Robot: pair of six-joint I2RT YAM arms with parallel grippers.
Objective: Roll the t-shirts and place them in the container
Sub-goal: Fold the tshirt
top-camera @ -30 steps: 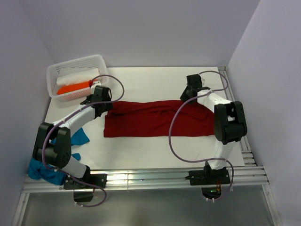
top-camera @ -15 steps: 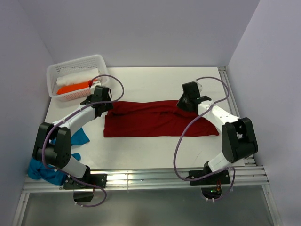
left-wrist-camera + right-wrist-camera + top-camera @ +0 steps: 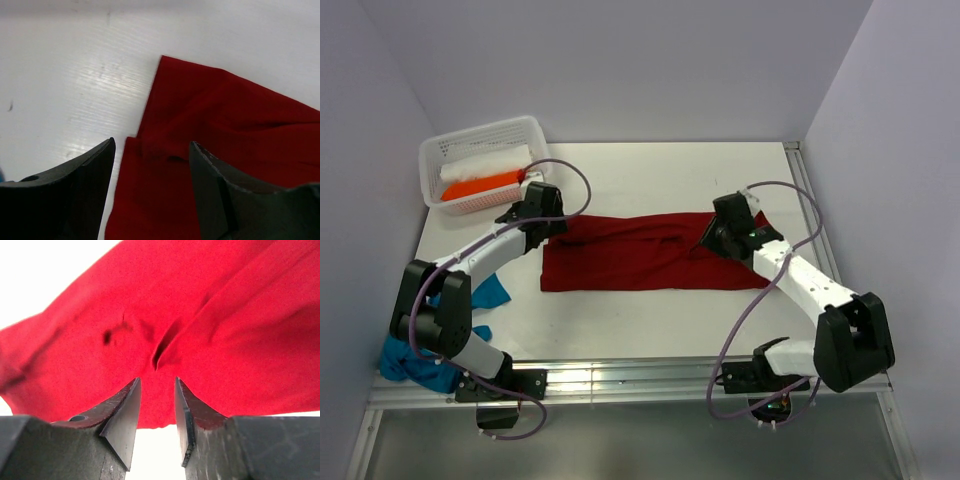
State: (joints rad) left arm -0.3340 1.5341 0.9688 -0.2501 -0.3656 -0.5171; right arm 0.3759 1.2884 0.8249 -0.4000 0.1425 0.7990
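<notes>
Pale lilac walls close in a white bench where two robot arms work over laundry. At far left, a teal-blue t-shirt lies in a heap at the bench's near corner, part of it showing beside the left arm's base. Behind it, at the far left corner, a white perforated basket holds a white roll and an orange roll, lying side by side.

Just right of the basket, the left gripper hangs over the left end of a dark red t-shirt. Its black fingers are spread wide with nothing between them, and in the wrist view they frame the shirt's corner and a patch of bare bench.

The red shirt lies flat as a long folded band across the middle of the bench, running from one gripper to the other, with creases near its centre.

At the band's right end, the right gripper is over the cloth. Its fingers stand slightly parted, a narrow gap between them, and a small pucker of red fabric shows just beyond the tips. No cloth appears pinched, though whether the tips touch the shirt cannot be told from so close.

Aluminium rails run along the near edge, where both arm bases are bolted.
</notes>
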